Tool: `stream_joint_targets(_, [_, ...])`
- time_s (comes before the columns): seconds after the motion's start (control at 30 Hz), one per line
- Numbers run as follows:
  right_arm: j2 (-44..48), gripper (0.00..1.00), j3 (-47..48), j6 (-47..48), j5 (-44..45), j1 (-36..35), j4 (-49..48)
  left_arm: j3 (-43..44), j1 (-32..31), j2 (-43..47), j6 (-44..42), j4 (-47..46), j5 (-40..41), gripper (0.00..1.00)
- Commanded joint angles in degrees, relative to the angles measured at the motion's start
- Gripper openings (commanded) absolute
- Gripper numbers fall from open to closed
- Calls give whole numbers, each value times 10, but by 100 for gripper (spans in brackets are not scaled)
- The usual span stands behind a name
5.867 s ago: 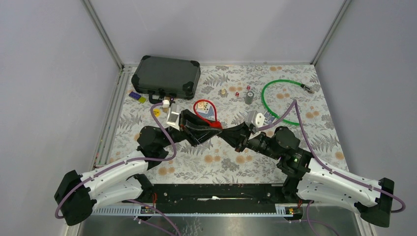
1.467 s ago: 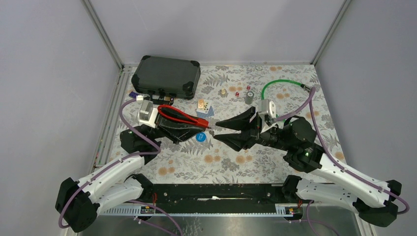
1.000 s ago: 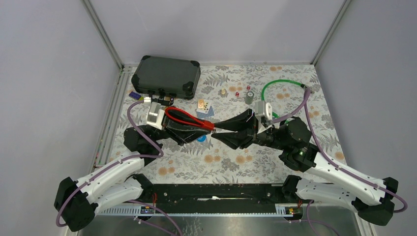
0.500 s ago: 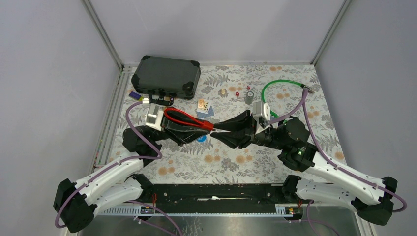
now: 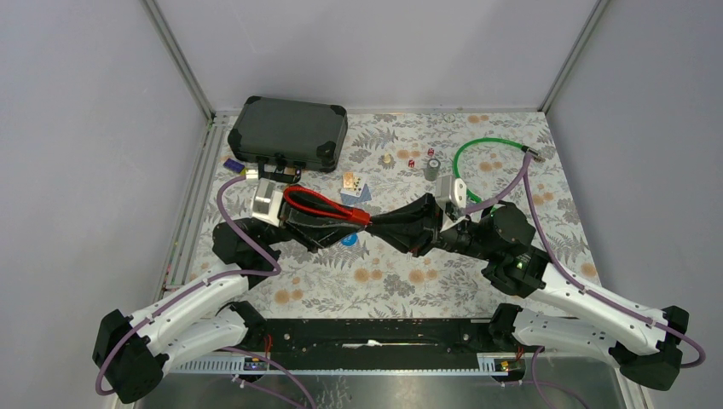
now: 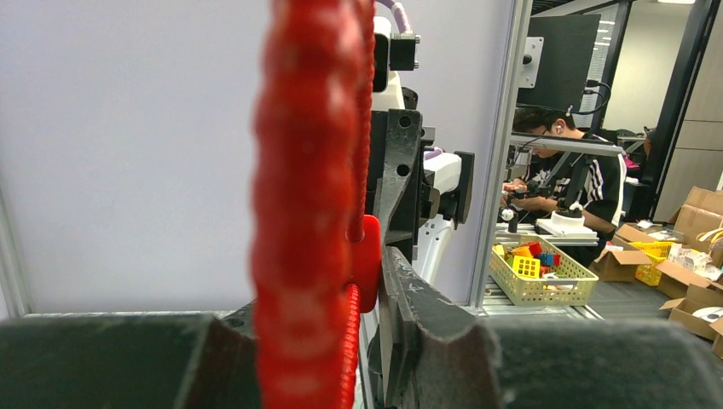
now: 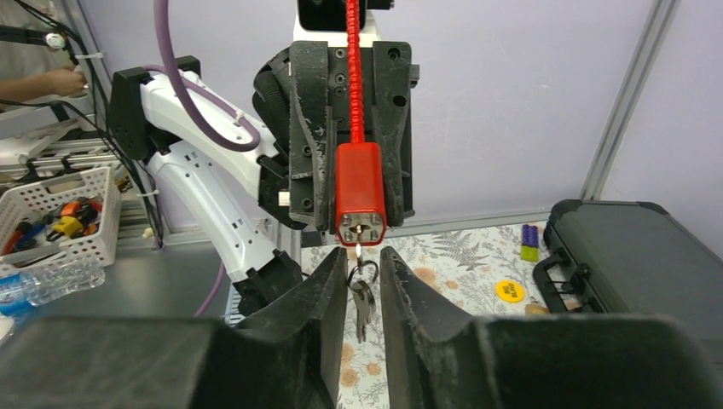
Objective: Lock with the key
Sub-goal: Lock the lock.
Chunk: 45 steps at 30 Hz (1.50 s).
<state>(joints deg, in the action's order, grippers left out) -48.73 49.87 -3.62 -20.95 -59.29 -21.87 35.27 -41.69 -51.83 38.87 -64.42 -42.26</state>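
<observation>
Pinching the red lock (image 7: 359,192) in midair, the left gripper (image 7: 354,223) offered its inserted key (image 7: 359,253) to the right gripper (image 7: 364,271), whose fingers flanked it, contact unclear; the turn was apparently not yet made.

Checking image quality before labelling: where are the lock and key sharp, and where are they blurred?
Left wrist view: the lock's red cable fills the foreground, badly out of focus. Right wrist view: red lock and key are crisp. Top view: even light, no glare, but the lock is small.

Arms reach inward, tips meeting: left tool (image 5: 355,221) clamped, right tool (image 5: 383,227) with jaws narrowly parted.
</observation>
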Motion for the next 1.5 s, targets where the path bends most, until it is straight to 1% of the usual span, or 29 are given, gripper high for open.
stream_joint_targets(0.0, [4,24,1,13,25,2,-14,20,-2,4,4,-46,15,0])
stream_joint_targets(0.07, [4,18,1,14,29,2,-14,21,-2,2,5,-47,14,0])
stream_joint_targets(0.17, [4,12,1,15,38,2,-16,23,-2,-1,6,-49,13,0])
stream_joint_targets(0.3, [7,0,-3,21,36,2,-20,24,-2,-6,9,-52,14,0])
stream_joint_targets(0.47, [10,0,1,10,39,2,-8,18,-2,-6,8,-67,18,0])
stream_joint_targets(0.6, [-3,0,34,-43,42,2,34,9,-2,-5,9,-93,14,0])
stream_joint_targets(0.7, [-13,0,48,-82,25,2,53,7,-2,-4,9,-105,4,0])
stream_joint_targets(0.93, [-13,0,55,-151,-18,8,53,8,-2,-1,8,-113,-16,0])
stream_joint_targets(1.03, [-16,0,57,-168,-35,16,54,8,-1,1,7,-111,-11,0])
stream_joint_targets(1.1, [-9,0,44,-144,-22,16,51,5,-1,4,8,-105,8,0])
stream_joint_targets(1.23, [14,0,12,-62,47,16,49,-5,-1,13,12,-89,52,0])
stream_joint_targets(1.37, [21,0,-2,11,120,16,62,-7,-1,16,20,-75,73,0])
stream_joint_targets(1.47, [28,0,-24,58,144,16,48,-6,0,12,28,-71,85,0])
